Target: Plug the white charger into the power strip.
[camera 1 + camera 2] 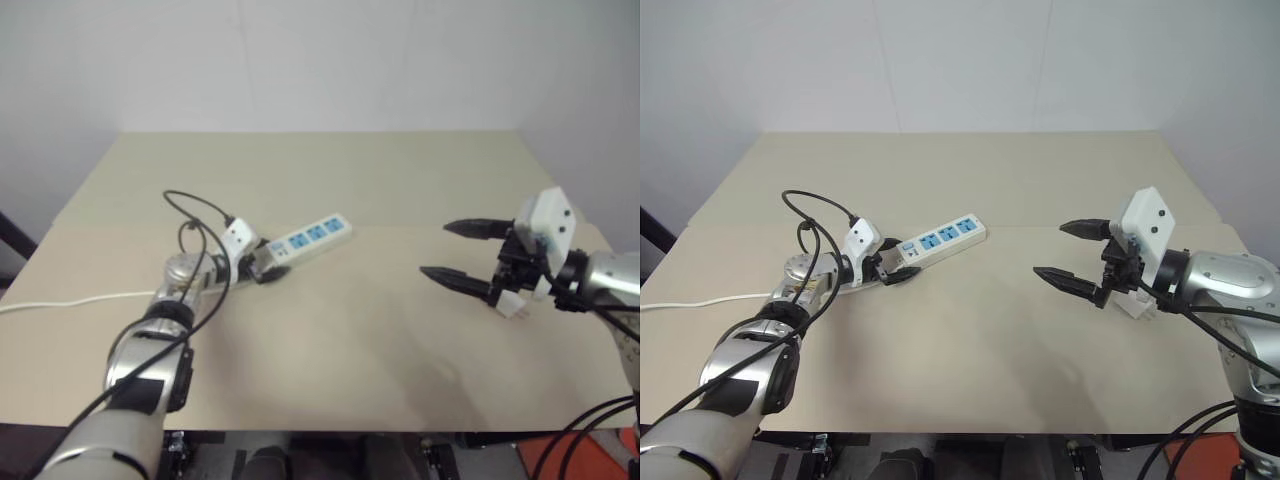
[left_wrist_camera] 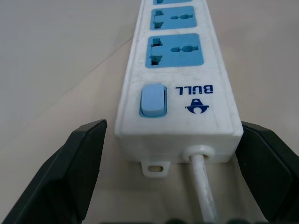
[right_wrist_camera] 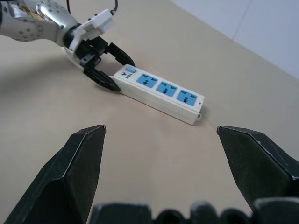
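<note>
Left gripper (image 2: 170,172) astride power strip's (image 2: 180,70) switch end

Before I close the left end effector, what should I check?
1. Left end effector open, straddling the power strip's switch end: ok.
2. Strip clamped: not ok, fingers stand wide.
3. All three sockets free: ok.
4. Right end effector open: ok.
5. White charger in hand: not ok, it sits by the right end effector, ungripped.
</note>
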{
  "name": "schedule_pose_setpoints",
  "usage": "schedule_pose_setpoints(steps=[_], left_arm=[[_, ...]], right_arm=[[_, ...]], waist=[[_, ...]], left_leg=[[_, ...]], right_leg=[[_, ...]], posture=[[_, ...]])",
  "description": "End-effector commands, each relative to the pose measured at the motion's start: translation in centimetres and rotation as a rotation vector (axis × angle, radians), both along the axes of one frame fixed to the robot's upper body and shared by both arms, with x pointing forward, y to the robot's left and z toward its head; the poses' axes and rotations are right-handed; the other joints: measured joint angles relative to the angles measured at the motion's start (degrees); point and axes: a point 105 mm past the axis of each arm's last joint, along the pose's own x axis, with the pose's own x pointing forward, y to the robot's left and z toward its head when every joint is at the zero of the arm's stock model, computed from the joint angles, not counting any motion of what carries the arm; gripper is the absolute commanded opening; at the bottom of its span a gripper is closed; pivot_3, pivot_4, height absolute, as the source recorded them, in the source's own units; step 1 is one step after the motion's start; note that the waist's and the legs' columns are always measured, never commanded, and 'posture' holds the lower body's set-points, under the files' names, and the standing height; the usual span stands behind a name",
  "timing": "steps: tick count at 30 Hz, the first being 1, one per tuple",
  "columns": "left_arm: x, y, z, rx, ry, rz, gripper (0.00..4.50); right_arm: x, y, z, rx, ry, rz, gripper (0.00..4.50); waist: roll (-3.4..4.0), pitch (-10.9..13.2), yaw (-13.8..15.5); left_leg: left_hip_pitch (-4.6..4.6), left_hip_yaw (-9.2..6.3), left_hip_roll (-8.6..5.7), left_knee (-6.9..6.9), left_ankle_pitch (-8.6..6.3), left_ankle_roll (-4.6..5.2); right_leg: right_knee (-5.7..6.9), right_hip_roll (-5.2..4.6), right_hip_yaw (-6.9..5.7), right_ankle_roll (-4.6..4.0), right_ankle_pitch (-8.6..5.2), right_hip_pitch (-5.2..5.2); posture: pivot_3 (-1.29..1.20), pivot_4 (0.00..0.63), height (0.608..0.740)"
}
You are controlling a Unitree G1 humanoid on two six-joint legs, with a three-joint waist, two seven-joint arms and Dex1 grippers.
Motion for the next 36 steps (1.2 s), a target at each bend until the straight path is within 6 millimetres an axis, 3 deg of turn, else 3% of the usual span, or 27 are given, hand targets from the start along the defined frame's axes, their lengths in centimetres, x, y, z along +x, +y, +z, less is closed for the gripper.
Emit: schedule_pose_setpoints(steps=[1, 3, 11, 16, 20, 26, 32, 36], left_arm=[[0.3, -0.5, 1.2, -0.042, -0.056, -0.006, 3.87], [0.2, -0.7, 1.1, -0.045, -0.063, -0.011, 3.30], [-0.3, -1.0, 1.5, -0.056, -0.062, -0.078, 3.27], [-1.9, -0.9, 3.3, -0.071, -0.085, -0.261, 3.27], [-3.6, -1.1, 3.5, -0.056, -0.091, -0.396, 3.27], [-7.1, -2.5, 1.5, 0.000, -0.012, -0.568, 3.27], [-8.4, -2.8, -0.9, 0.077, 0.065, -0.566, 3.27], [-7.9, -3.0, -0.5, 0.086, 0.061, -0.542, 4.48]], right_arm=[[-0.8, 0.0, 1.6, -0.003, -0.057, 0.000, 4.50], [-1.1, -0.1, 1.5, -0.005, -0.051, 0.000, 4.50], [-1.7, -0.5, 1.4, -0.012, -0.042, -0.018, 4.50], [-2.2, -1.1, 1.3, -0.029, -0.022, -0.034, 4.50], [-2.1, -1.8, 1.4, -0.035, -0.003, -0.046, 4.50], [-1.8, -2.1, 1.3, -0.048, 0.005, -0.051, 4.50], [-2.1, -1.8, 1.3, -0.028, 0.003, -0.045, 4.50], [-2.1, -1.9, 1.5, -0.012, 0.004, -0.052, 4.50]], waist=[[0.00, 0.0, 0.0], [-0.01, 0.0, 0.0], [-0.03, 0.0, 0.2], [-0.03, 0.0, 0.1], [-0.02, 0.0, 0.1], [-0.02, 0.0, 0.1], [-0.02, 0.0, 0.5], [-0.02, 0.0, 0.4]], left_leg=[[0.00, 0.00, 0.00, 0.00, 0.00, 0.00], [0.00, 0.00, 0.00, 0.00, 0.00, 0.00], [-0.02, -0.02, -0.01, 0.01, 0.00, 0.00], [-0.05, -0.02, -0.01, 0.02, 0.00, 0.00], [-0.05, -0.02, 0.00, 0.01, 0.00, 0.01], [-0.01, -0.02, 0.02, 0.01, -0.01, 0.02], [-0.01, -0.05, 0.02, 0.06, -0.01, 0.02], [0.07, -0.04, 0.02, 0.05, -0.03, 0.04]], right_leg=[[0.00, 0.00, 0.00, 0.00, 0.00, 0.00], [0.00, 0.00, 0.00, 0.00, 0.00, 0.00], [-0.01, -0.01, -0.01, 0.02, 0.01, 0.01], [-0.02, -0.01, -0.03, 0.02, 0.01, 0.00], [-0.01, 0.00, -0.03, 0.01, 0.01, 0.00], [-0.01, 0.01, -0.01, 0.02, 0.01, 0.02], [-0.01, 0.00, -0.01, 0.02, 0.01, 0.05], [-0.03, 0.01, -0.01, 0.02, 0.00, 0.14]], posture=[[0.00, 0.150, 0.740], [0.00, 0.150, 0.740], [0.00, 0.150, 0.740], [0.00, 0.150, 0.740], [0.00, 0.150, 0.740], [0.00, 0.150, 0.740], [0.00, 0.150, 0.740], [0.00, 0.150, 0.740]])
